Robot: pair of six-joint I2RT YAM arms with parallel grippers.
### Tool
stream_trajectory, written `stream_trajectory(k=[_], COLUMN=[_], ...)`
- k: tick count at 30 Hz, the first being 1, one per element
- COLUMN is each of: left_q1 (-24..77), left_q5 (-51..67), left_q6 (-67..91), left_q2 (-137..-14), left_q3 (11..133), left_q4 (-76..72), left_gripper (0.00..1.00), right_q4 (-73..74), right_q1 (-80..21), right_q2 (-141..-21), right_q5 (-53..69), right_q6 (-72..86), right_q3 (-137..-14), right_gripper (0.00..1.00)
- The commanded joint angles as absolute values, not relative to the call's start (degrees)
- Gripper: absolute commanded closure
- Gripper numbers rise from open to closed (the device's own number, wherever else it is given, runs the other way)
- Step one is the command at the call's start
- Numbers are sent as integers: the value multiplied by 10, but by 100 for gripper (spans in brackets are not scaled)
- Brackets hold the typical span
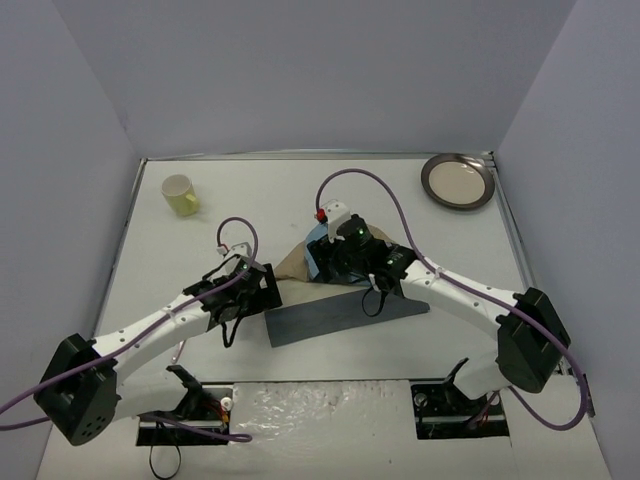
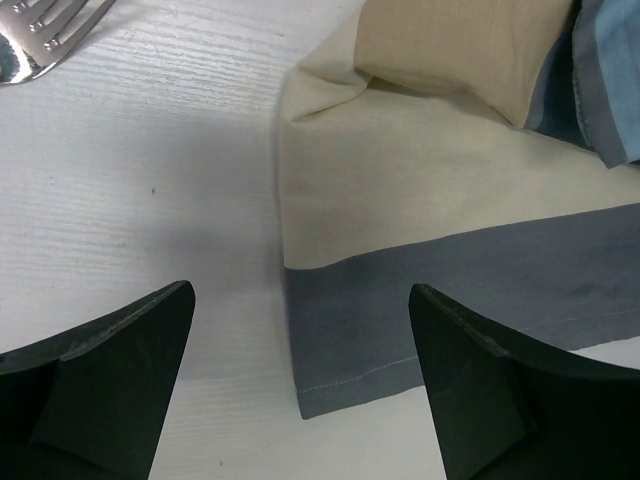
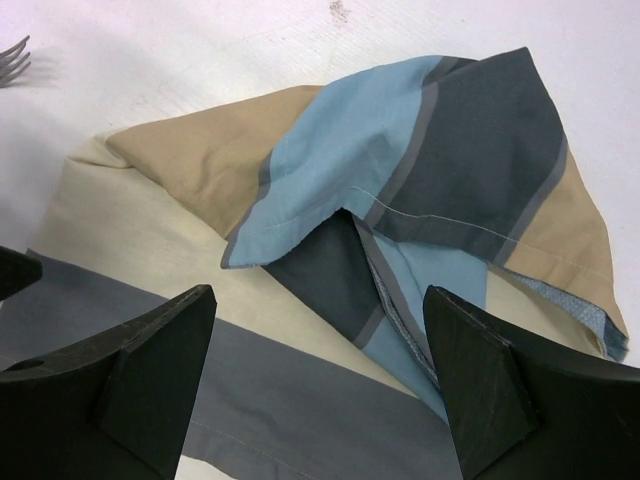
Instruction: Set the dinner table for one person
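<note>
Black fingers of my two grippers fill the bottom of each wrist view. On my left gripper [image 2: 300,292] the jaws stand wide apart with nothing clamped between them. My right gripper [image 3: 320,295] is the same, spread wide and empty. Whether any fingertip already presses on cloth I cannot tell.

Beneath both lies the white dinner table [image 1: 250,190], and on it the striped placemat [image 2: 420,190], half spread and half bunched. The corner of its grey band sits in the gap between my left fingers. That band's long axis runs off to this gripper's right, toward my other arm. Ahead of my right gripper the cloth is folded over itself: a blue, dark and tan flap lies on the cream part, and the grey band passes along that gripper's near side.

As I judge it, the coming move turns on this. The left gripper is nearer the free corner and the right is nearer the folded heap. The cloth should be drawn out away from the band, toward the far side. The risk is pinching two layers at the fold.

A fork [image 2: 40,30] lies beyond my left gripper, off to its left. A yellow cup [image 1: 180,195] and a plate [image 1: 458,180] sit well beyond both grippers, near the far wall.
</note>
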State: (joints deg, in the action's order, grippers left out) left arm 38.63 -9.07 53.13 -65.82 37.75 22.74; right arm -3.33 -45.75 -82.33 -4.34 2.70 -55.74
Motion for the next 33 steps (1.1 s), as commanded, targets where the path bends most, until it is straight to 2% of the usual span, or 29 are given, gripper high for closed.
stream_trajectory(k=[1, 6, 14, 20, 23, 26, 28, 30, 32, 33], left_q1=[388, 388, 388, 387, 387, 387, 387, 386, 385, 384], left_q5=[-75, -69, -69, -69, -72, -80, -89, -96, -101, -105], left_q6=[536, 536, 541, 542, 542, 536, 531, 525, 515, 509], left_q2=[-687, -737, -782, -817, -827, -837, -843, -849, -855, -858], left_q3=[381, 389, 404, 416, 422, 430, 432, 436, 441, 445], left_q4=[182, 173, 184, 193, 199, 207, 214, 218, 224, 226], left_gripper=[17, 21, 26, 42, 52, 67, 78, 92, 100, 100], right_q4=[-91, -105, -105, -109, -115, -119, -120, -121, -120, -117], right_q1=[-473, -485, -492, -492, -491, -486, -479, -464, -446, -429], right_q2=[-857, -901, -952, -995, -1007, -1019, -1016, -1002, -985, -972], right_q5=[-56, -72, -125, -135, -138, -147, -158, -172, -176, -179], right_q6=[17, 22, 63, 84, 86, 86, 90, 97, 103, 109], right_q3=[-598, -614, -631, -641, -646, -654, -655, -652, -650, -648], right_gripper=[20, 21, 29, 39, 48, 61, 82, 94, 100, 100])
